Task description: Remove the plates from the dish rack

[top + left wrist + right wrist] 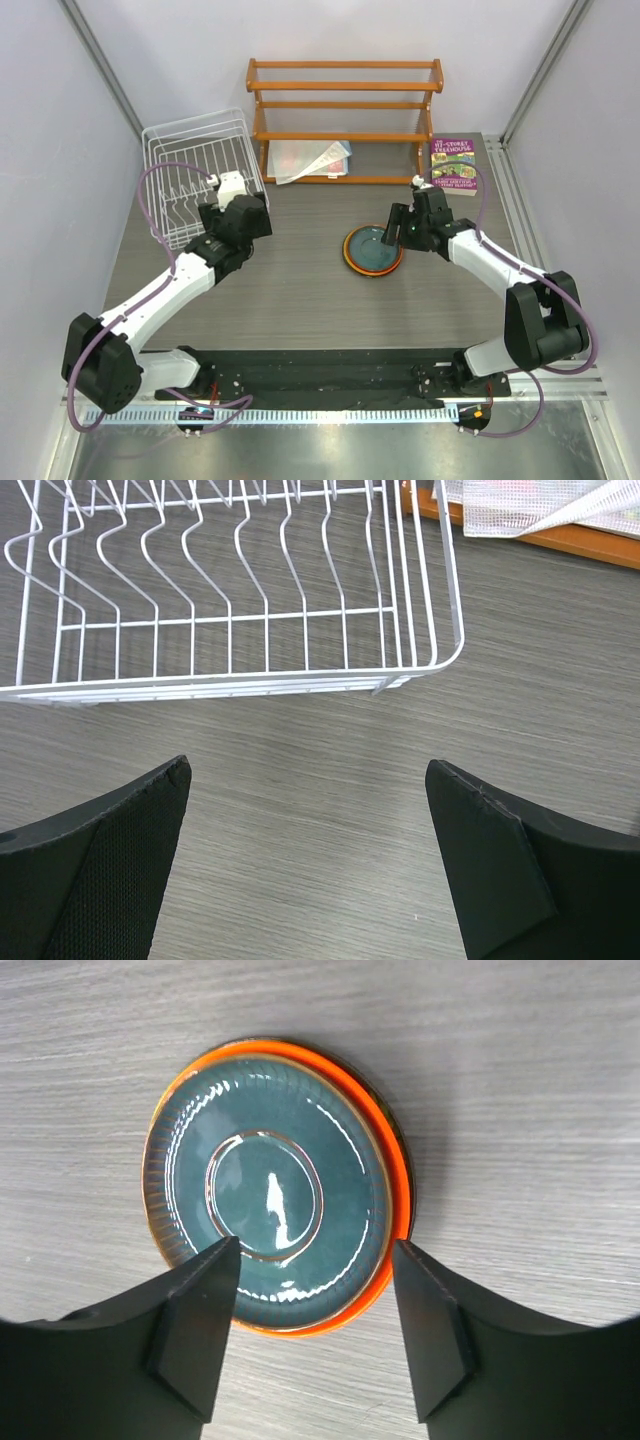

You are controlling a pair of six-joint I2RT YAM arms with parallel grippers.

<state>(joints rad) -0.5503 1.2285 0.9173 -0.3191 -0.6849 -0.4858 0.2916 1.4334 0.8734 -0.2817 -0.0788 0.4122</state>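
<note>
Framing dish rack [200, 690], left hand [308, 770] apart; right hand [315, 1250] apart above teal plate [265, 1160].

Bright, even light from overhead; soft shadows on the bench [300, 290]. White glare streaks the teal plate [272, 1205]. The near fingers [195, 1330] look slightly soft, perhaps out of focus.

Grey table [300, 310]: dish rack [195, 175], plate stack [373, 250], wooden shelf [345, 87], book [453, 165].
</note>
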